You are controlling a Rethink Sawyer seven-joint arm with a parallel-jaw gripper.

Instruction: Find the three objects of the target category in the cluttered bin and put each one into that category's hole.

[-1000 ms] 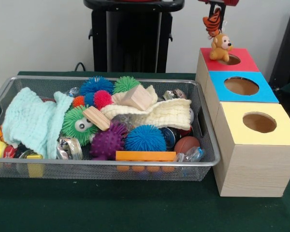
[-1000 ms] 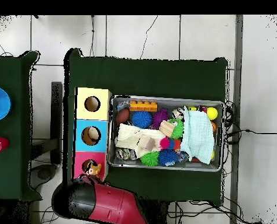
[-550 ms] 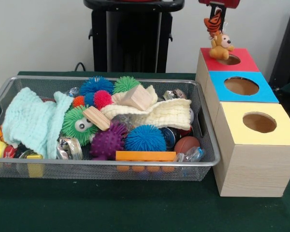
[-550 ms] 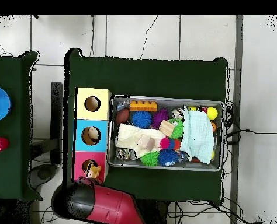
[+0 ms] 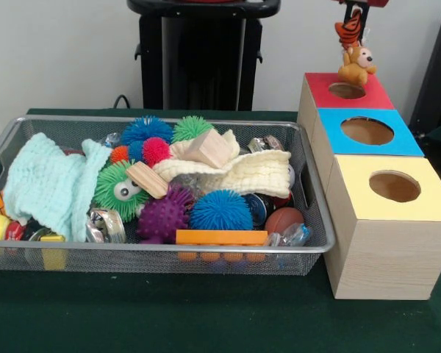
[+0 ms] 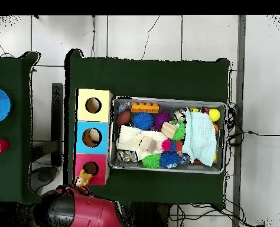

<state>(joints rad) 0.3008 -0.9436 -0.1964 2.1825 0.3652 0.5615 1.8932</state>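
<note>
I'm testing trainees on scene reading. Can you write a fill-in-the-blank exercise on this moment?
1. The gripper holds plush toys above the ____ box.
2. The box nearest the front camera has a ____ top.
3. The orange brick lies in the wire bin right in front of the big ____ spiky ball.
4. Each box top has ____ hole.

Missing words: red; yellow; blue; one
</note>
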